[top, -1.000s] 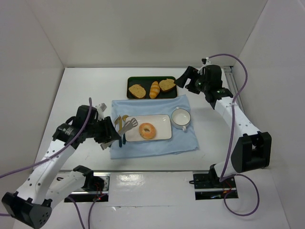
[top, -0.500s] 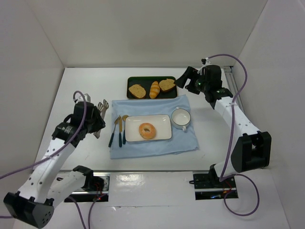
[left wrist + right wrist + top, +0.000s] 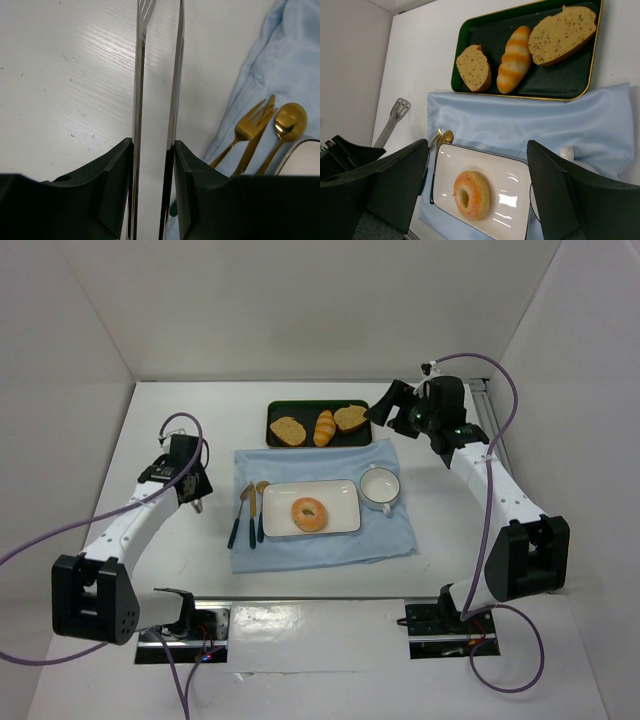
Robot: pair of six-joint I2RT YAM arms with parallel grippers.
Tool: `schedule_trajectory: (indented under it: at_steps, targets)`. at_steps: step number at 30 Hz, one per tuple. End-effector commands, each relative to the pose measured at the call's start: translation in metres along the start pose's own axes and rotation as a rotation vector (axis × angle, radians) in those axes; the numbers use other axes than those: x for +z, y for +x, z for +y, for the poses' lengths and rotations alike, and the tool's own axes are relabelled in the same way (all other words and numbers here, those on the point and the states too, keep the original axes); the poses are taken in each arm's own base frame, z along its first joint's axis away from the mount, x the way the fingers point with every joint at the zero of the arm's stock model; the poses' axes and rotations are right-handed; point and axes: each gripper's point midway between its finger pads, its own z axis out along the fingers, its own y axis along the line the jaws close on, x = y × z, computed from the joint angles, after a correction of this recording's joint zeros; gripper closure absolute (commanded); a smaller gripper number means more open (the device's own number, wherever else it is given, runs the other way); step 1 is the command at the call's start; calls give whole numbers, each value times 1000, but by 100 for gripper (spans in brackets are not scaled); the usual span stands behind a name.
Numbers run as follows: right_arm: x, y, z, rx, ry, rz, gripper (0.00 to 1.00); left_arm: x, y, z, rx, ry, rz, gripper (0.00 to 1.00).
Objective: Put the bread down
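The bread (image 3: pixel 309 513), a round orange-tan ring, lies on the white rectangular plate (image 3: pixel 342 494) on the blue cloth. It also shows in the right wrist view (image 3: pixel 471 195), lying free on the plate (image 3: pixel 512 172). My left gripper (image 3: pixel 191 486) is over the bare table left of the cloth. It is shut on metal tongs (image 3: pixel 141 75), whose tip shows in the right wrist view (image 3: pixel 399 107). My right gripper (image 3: pixel 386 410) is open and empty, high above the far right. In its own view the gripper (image 3: pixel 477 145) frames the plate.
A dark green tray (image 3: pixel 280 410) at the back holds two bread slices and a striped golden roll (image 3: pixel 324 427). A white cup (image 3: pixel 379 485) stands right of the plate. A gold fork, knife and spoon (image 3: pixel 250 510) lie on the blue cloth (image 3: pixel 390 535) left of the plate.
My left gripper has drawn back from the plate with the tongs, moving left off the cloth. The bread stays on the plate. The right arm has not moved.
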Motion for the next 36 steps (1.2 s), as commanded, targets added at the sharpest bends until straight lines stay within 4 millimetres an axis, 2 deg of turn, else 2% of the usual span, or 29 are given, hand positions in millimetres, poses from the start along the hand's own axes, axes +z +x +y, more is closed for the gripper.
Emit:
schedule_trajectory:
  at_steps: [1,6,15,21,24,31,33,35,36]
  targets:
    - [-8,-14,18,-35,-41,-29,14,8,-28,-9,14,19,-58,51]
    - [-10,-12,18,-35,-42,-30,14,31,-17,-10,34,13,15,51]
    - [-9,-8,16,-22,-36,-21,14,53,4,-7,41,12,118,51]
    - [-8,-11,16,-25,-33,-33,14,76,19,-15,47,12,202,51]
    - [-9,-14,18,-28,-38,-40,14,84,21,-20,42,10,225,53]
    - [-9,-16,19,-35,-34,-34,14,105,4,-34,42,11,222,53]
    - [-9,-16,19,-35,-34,-34,14,114,7,-28,50,-15,238,53]
    - [-7,-17,13,-28,-23,-33,14,118,3,-31,60,-12,235,53]
    - [-7,-17,13,-28,-23,-33,14,124,8,-26,57,-27,255,53]
